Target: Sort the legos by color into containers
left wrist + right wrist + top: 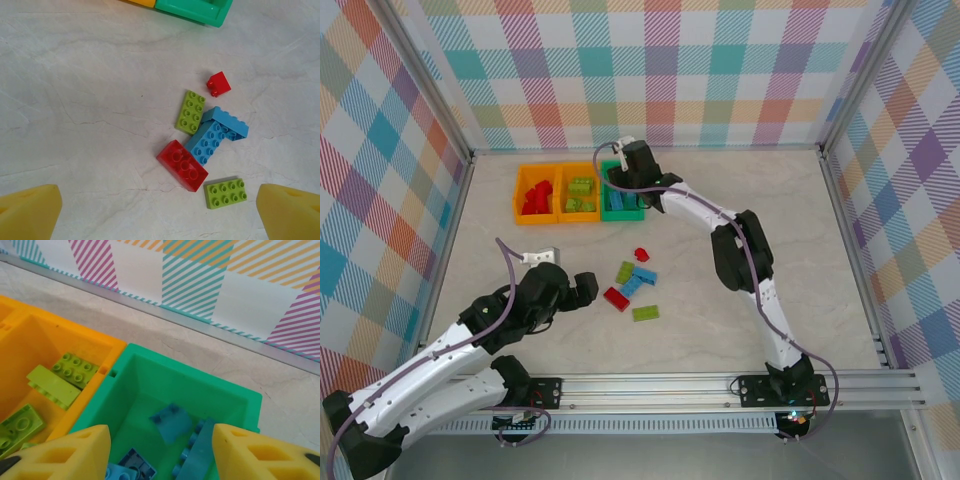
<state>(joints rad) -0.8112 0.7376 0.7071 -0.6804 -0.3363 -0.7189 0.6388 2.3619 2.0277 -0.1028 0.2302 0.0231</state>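
My right gripper (pixel 160 455) hangs open over the green container (pixel 190 370), its yellow fingers (pixel 75 450) apart with nothing between them. Below them a small light blue lego (pixel 172 422) lies tilted in the bin beside a long blue one (pixel 197 450). From above, the right gripper (pixel 625 170) is over the green bin (pixel 620 205). My left gripper (pixel 157 210) stands open above the table, near the loose legos: a red brick (pixel 182 165), two lime bricks (pixel 190 112) (pixel 225 193), two blue bricks (pixel 206 142) (pixel 227 122) and a small red one (pixel 218 83).
Two orange containers sit left of the green one: the middle (pixel 579 192) holds lime bricks (pixel 75 369), the left (pixel 536 192) holds red ones. The checked back wall stands close behind the bins. Bare table surrounds the loose pile (pixel 632 283).
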